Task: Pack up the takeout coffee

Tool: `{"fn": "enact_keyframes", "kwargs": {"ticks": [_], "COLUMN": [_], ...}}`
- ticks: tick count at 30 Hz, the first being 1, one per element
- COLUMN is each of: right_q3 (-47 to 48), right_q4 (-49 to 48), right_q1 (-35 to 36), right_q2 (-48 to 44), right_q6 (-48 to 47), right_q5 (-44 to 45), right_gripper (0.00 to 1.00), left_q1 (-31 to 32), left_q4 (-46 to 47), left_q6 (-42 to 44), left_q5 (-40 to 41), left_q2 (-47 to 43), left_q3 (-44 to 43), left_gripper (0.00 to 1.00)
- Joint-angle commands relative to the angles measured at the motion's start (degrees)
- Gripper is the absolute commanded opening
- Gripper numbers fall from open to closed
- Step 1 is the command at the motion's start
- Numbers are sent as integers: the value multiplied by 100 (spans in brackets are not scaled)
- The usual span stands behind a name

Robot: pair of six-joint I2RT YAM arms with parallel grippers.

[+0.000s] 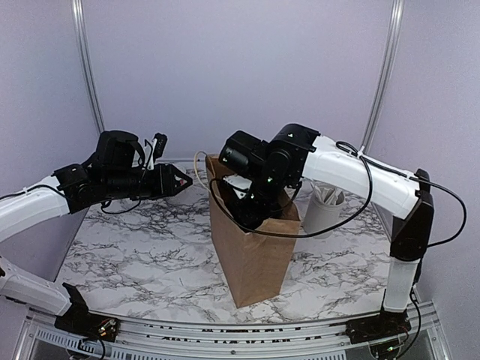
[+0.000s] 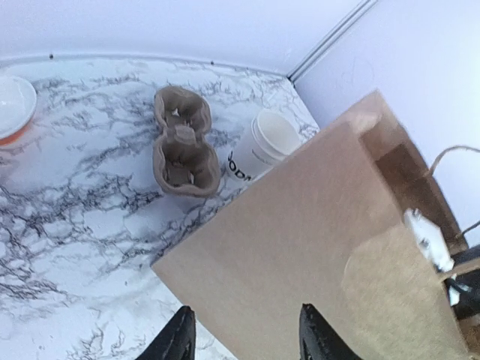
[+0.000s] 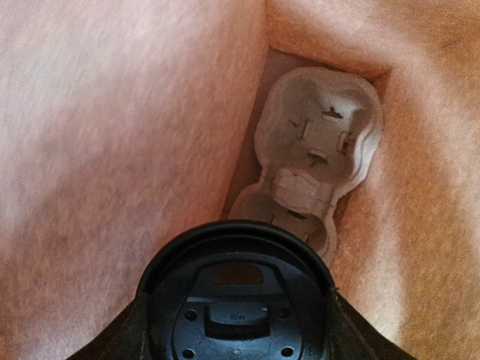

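Two pulp cup carriers are seen: one (image 3: 315, 142) lies at the bottom of the brown paper bag (image 1: 251, 255), the other (image 2: 182, 146) lies on the marble table (image 1: 135, 262) near the bag. The takeout coffee (image 3: 240, 300) is held inside the bag, over the carrier there. Its black lid is turned toward the wrist camera, and the cup's body is hidden beneath it. It is grasped at the sides by the right gripper (image 3: 240, 343). The left gripper (image 2: 246, 336) is held just outside the bag, its jaws parted with nothing gripped. An open white cup (image 2: 262, 142) with black lettering is seen standing just beside the table carrier.
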State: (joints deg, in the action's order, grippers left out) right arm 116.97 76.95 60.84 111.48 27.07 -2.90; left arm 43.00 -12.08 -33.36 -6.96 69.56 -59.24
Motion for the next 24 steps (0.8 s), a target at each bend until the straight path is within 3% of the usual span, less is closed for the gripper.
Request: {"fn": "enact_keyframes", "kwargs": {"ticks": [1,11,24], "right_q3": [-240,-529,-727], "right_q4": [-467,-650,-762], "right_q1": [153,174,189], "right_q2": [-412,-588,-680], "right_q6": [-332,-772,-888], "right_q5": [-43,-171,-216], "right_gripper": [50,50,50], "left_q1": [-315,-627,-628], "left_q4": [-927,-1898,-2847], "left_q6": [446,1649,2834], "left_q5": [170,-256,-1317], "left_q2": [126,919,2482], "left_q3": [-804,-2614,-4394], "left_gripper": [47,61,60]}}
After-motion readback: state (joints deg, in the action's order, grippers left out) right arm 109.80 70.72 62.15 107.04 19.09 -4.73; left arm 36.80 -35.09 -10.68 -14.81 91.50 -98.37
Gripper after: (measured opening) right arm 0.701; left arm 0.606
